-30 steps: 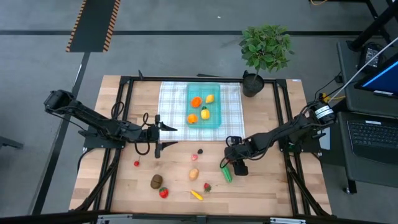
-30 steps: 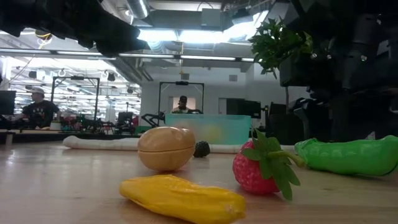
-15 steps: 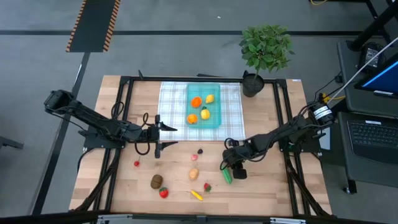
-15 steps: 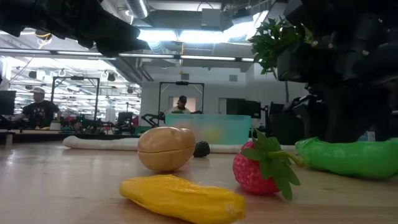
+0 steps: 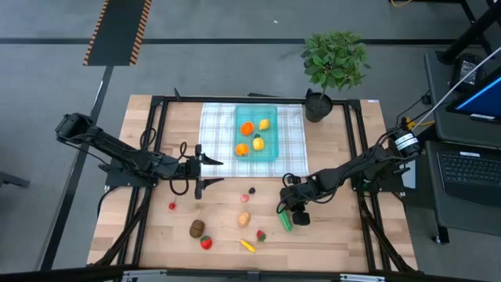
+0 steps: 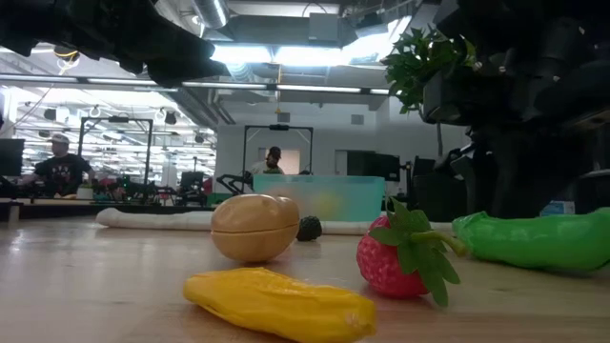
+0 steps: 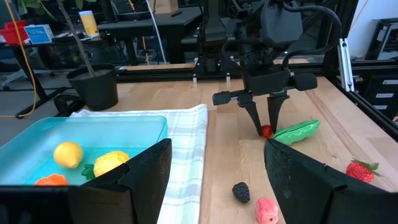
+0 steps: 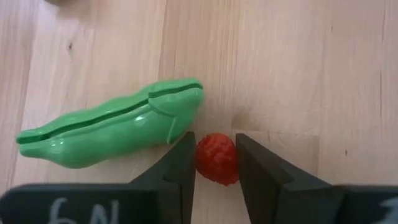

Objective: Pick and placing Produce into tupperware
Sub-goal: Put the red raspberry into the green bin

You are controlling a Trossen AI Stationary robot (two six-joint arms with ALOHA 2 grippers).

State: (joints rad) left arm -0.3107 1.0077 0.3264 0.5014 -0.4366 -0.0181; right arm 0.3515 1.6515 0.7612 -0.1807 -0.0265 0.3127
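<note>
Down on the table (image 5: 156,235), right claw (image 8: 214,163) closed around a small red berry (image 8: 217,158), probably a raspberry, fingers touching both its sides. Just beside that claw, a green pea pod (image 8: 109,130). Well beyond, teal tupperware (image 5: 271,149) holding lemons and oranges. Left claw (image 7: 214,180) spread apart, empty, off the table.

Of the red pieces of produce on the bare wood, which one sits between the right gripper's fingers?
The small red berry beside the green pea pod, bracketed by the right gripper. The leafy strawberries lie apart, nearer the table's front edge.
</note>
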